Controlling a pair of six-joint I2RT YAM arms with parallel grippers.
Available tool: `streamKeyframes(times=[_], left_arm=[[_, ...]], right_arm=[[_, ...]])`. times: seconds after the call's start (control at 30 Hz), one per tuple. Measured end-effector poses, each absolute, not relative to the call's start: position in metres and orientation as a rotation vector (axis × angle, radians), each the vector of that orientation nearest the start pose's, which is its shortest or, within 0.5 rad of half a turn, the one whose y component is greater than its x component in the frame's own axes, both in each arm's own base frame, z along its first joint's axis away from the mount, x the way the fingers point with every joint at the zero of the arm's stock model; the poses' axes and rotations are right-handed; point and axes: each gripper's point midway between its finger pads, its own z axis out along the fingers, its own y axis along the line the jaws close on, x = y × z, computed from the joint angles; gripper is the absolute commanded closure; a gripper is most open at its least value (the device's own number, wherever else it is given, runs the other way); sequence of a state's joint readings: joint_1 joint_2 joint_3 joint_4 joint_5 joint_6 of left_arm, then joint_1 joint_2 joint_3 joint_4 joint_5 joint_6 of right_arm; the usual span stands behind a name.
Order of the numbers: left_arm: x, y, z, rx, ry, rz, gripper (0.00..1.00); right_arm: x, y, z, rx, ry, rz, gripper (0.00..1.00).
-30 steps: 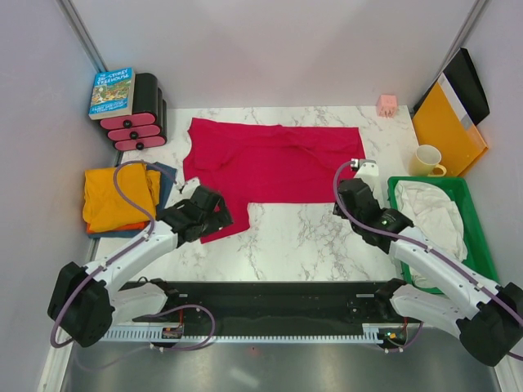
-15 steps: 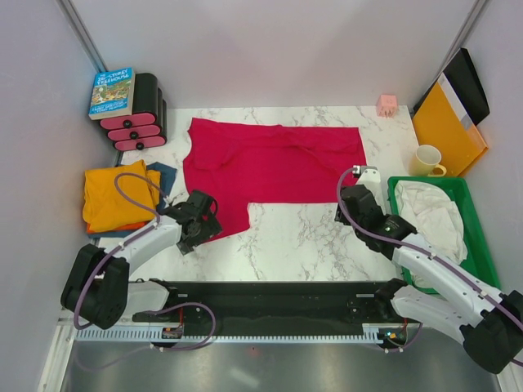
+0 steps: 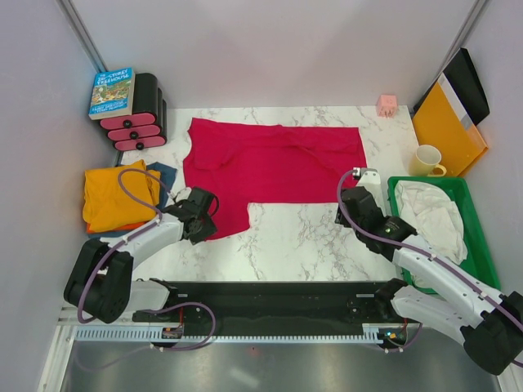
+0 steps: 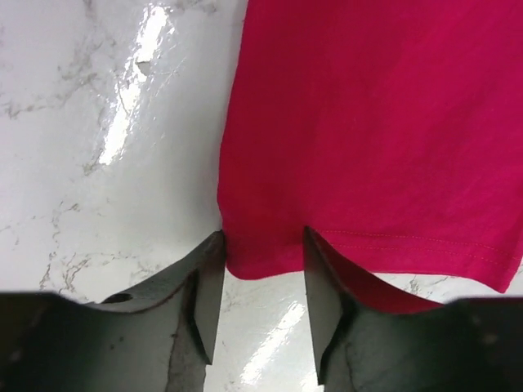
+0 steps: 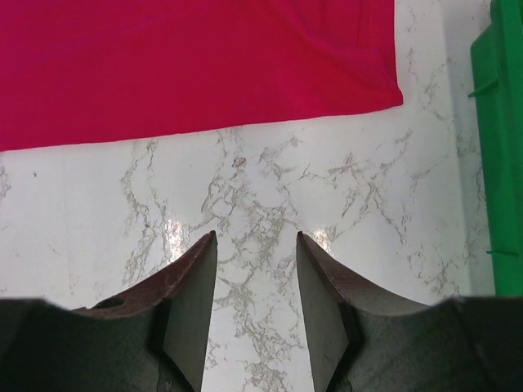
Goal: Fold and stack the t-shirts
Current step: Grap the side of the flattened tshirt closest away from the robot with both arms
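The crimson red t-shirt (image 3: pixel 278 159) lies spread flat across the far half of the marble table. My left gripper (image 3: pixel 211 224) sits low at its near left corner. In the left wrist view the jaws of the left gripper (image 4: pixel 261 253) stand apart, with the hem corner of the red t-shirt (image 4: pixel 368 122) just between the fingertips. My right gripper (image 3: pixel 353 194) hovers near the shirt's near right corner. The right wrist view has the right gripper (image 5: pixel 257 245) open over bare marble, short of the red t-shirt's (image 5: pixel 188 65) edge. A folded orange t-shirt (image 3: pixel 114 196) rests on a dark blue one (image 3: pixel 166 175) at the left.
A green tray (image 3: pixel 482 245) holding white cloth (image 3: pixel 433 216) stands at the right; its wall (image 5: pixel 502 147) shows in the right wrist view. A yellow mug (image 3: pixel 426 160), an orange-yellow folder (image 3: pixel 445 126), a small pink object (image 3: pixel 386 104), a book (image 3: pixel 112 91) on black-and-pink drawers (image 3: pixel 140 122) line the back.
My left gripper has come down to the red shirt's near left corner and its jaws have narrowed around the hem. The right arm has pulled back slightly.
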State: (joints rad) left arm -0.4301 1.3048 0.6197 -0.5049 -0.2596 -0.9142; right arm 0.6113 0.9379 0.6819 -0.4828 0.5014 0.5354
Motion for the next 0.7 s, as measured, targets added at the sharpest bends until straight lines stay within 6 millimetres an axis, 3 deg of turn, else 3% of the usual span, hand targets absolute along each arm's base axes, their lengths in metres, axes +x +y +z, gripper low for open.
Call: streamKeyframes(times=[0.1,0.17,0.3,0.53,0.7], left_arm=[[0.235,-0.094,0.016,-0.709,2.580,-0.066,0.70],[0.235,-0.094,0.015,-0.708,2.577,-0.073,0.85],[0.236,-0.095,0.014,-0.704,2.571,-0.087,0.96],[0.233,-0.098,0.015,-0.699,2.577,-0.117,0.98],[0.221,-0.095,0.018,-0.693,2.607,-0.106,0.98]], right_arm=[[0.257,0.100,0.135,0.167,2.197,0.055,0.49],[0.257,0.100,0.135,0.172,2.197,0.057,0.49],[0.257,0.101,0.135,0.188,2.195,0.065,0.49],[0.256,0.093,0.126,0.284,2.206,0.029,0.51],[0.263,0.072,0.088,0.396,2.310,-0.134,0.51]])
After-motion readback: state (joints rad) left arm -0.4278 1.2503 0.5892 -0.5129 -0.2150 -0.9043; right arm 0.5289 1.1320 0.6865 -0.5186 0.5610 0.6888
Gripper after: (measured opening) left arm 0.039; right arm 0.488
